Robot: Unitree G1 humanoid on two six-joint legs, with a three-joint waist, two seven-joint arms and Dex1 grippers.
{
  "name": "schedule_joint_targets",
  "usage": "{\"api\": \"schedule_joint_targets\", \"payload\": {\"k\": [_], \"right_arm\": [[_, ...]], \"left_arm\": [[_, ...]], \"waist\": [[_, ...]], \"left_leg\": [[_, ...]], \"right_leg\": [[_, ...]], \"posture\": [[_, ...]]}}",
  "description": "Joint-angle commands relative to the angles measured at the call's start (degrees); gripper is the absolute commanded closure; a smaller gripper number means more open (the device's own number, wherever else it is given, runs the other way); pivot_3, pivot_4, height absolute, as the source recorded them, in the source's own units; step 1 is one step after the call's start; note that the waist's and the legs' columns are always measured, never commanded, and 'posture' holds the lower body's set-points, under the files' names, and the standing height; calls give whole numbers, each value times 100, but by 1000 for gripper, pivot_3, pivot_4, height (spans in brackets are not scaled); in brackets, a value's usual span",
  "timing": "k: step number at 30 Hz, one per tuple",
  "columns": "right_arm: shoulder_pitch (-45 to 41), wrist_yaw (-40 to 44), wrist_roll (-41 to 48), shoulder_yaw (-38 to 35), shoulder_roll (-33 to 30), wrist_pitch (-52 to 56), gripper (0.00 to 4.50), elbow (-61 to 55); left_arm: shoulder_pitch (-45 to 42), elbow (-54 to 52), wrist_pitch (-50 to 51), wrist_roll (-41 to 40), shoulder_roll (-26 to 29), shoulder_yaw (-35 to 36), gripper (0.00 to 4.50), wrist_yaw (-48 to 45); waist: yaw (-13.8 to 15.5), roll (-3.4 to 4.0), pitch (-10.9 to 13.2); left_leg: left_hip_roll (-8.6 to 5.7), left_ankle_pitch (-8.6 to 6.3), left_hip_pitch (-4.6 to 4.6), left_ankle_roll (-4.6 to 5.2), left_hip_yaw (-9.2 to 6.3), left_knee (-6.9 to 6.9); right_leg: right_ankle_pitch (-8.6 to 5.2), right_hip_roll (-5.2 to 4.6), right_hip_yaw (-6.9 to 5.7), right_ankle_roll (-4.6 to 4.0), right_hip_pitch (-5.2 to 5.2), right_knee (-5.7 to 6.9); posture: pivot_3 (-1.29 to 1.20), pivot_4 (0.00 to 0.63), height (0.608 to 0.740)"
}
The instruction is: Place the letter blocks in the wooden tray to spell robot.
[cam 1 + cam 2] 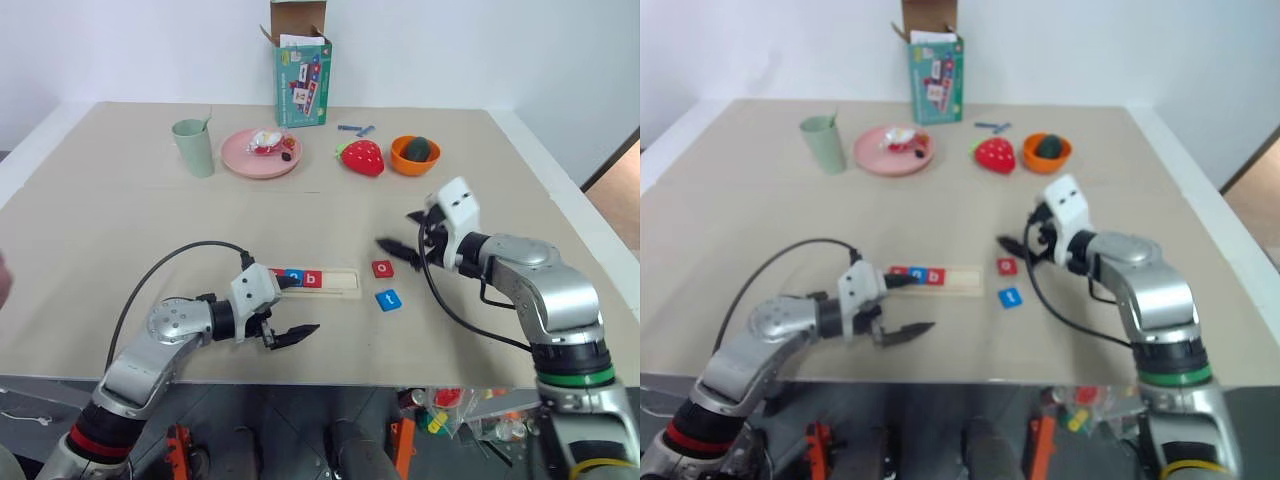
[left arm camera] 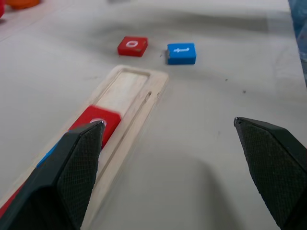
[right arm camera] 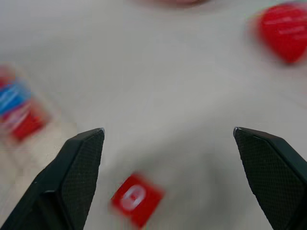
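The right gripper [image 1: 404, 232] hangs above the table [image 1: 120, 250] with its two black fingers [image 3: 76, 172] spread wide and nothing between them; just below and slightly nearer the robot lies the red o block [image 1: 383, 268], flat on the table. Next to that one, a little nearer the robot, rests the blue t block [image 1: 388, 299], apart from it by a small gap. Both lie just off the right end of the wooden tray [image 1: 340, 282], which stretches sideways across the table in front of the robot. The right part of its recess is bare, while the left part holds the red b block [image 1: 313, 279], a blue block [image 1: 294, 277] touching it on the left, and a further red block [image 1: 277, 272] mostly hidden behind the left arm. The left gripper [image 1: 295, 308] hovers at the near edge of the tray, its fingers [image 2: 72, 167] likewise parted and empty, one tip over the tray's left portion and the other out over bare table. Farther back stand a green cup [image 1: 193, 147], a round pink plate [image 1: 240, 160] with small items on it, a red strawberry toy [image 1: 362, 157], an orange bowl [image 1: 402, 161] with something dark green inside, and a green box [image 1: 302, 78] with small blue pieces [image 1: 355, 129] beside it.
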Motion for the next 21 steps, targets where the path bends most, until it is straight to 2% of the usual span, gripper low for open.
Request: {"api": "schedule_joint_targets", "payload": {"k": [1,5,10,21], "right_arm": [[-670,1368,-200,314,-102,-1331,46,1402],[-1233,2206,-530,572,-39,-2370,46,2907],[-1614,2558,-751,541,134,-3028,46,3971],[-1865,2477,-1120,467,468,-3773,46,5046]], "left_arm": [[-79,-51,-163,30,-14,7,0,-46],[-27,-105,-150,55,-9,8,0,-22],[105,-251,-53,53,44,87,0,63],[180,-396,58,60,156,142,0,150]], "waist": [[-11,0,1],[-5,2,3],[-1,2,3],[-2,2,3]], "left_leg": [[1,0,0,0,0,0],[0,0,-1,0,1,4],[-2,0,-2,0,1,6],[-3,3,14,-2,1,9]], "right_leg": [[2,2,1,1,-1,2],[4,1,4,4,-2,5],[2,-5,4,8,3,4],[10,-5,6,4,14,11]], "posture": [[0,150,740],[0,150,740],[0,150,740],[0,150,740]]}}
